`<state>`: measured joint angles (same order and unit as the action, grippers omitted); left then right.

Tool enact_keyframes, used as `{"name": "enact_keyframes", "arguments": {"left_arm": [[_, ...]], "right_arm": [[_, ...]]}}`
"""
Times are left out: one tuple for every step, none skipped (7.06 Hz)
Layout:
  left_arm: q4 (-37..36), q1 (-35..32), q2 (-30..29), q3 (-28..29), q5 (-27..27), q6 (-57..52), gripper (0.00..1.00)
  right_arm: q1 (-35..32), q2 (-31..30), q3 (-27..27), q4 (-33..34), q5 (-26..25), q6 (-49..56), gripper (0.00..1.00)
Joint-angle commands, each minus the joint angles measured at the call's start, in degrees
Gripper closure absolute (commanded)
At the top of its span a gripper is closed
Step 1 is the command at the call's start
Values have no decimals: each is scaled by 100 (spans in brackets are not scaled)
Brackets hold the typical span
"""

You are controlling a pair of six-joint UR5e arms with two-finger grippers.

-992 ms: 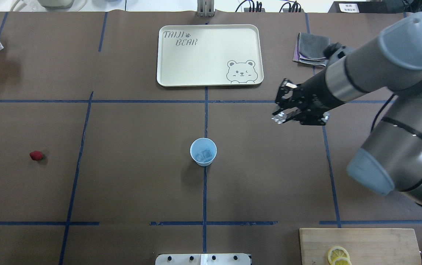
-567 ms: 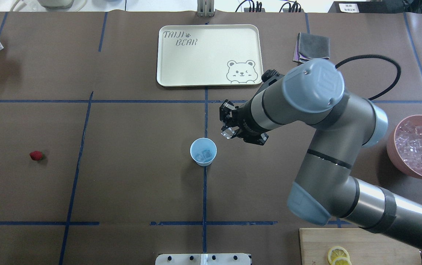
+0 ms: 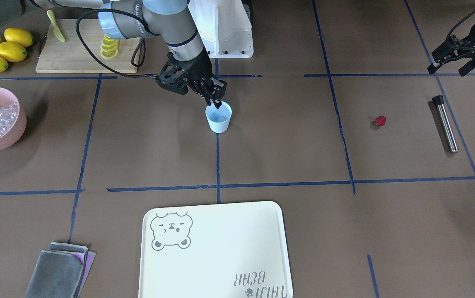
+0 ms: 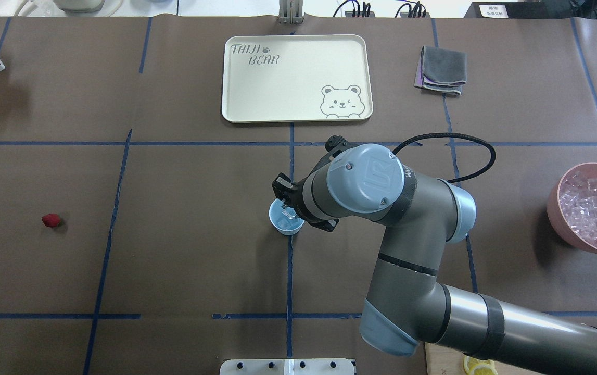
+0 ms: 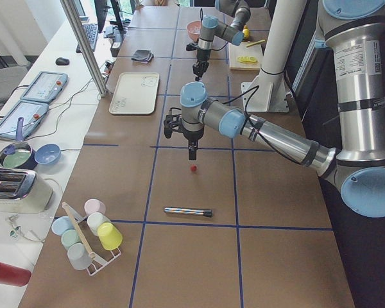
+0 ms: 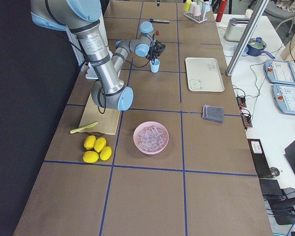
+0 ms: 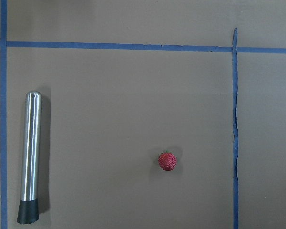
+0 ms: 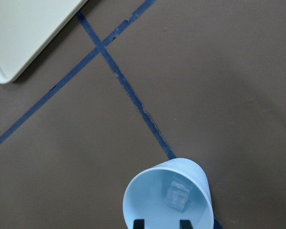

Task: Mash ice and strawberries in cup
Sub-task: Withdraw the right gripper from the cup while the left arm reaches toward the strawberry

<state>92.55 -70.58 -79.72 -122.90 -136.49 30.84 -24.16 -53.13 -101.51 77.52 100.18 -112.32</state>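
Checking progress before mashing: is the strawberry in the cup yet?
No, the strawberry lies on the table, well away from the cup.

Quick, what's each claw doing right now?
Left claw: open, empty.
Right claw: over the cup, gripping an ice cube.

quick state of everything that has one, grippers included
cup: upright, ice inside
strawberry: whole, lying outside the cup
metal rod: lying flat, untouched
pink bowl: upright, full of ice cubes
right gripper: at the cup's mouth, holding an ice cube
left gripper: open, empty
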Motion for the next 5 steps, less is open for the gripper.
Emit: {"name": "enact_keyframes", "arguments": {"left_arm": [[0, 0, 0, 3, 0, 1, 0], [0, 0, 0, 3, 26, 1, 0], [0, 0, 0, 3, 35, 1, 0], [0, 0, 0, 3, 35, 1, 0], [0, 0, 0, 3, 35, 1, 0]], "right_arm": [[51, 57, 61, 0, -86, -9, 69], [51, 57, 61, 0, -95, -18, 40], [51, 57, 61, 0, -95, -26, 35], [51, 75, 61, 0, -95, -35, 28], [43, 75, 61, -9, -95, -35, 13]]}}
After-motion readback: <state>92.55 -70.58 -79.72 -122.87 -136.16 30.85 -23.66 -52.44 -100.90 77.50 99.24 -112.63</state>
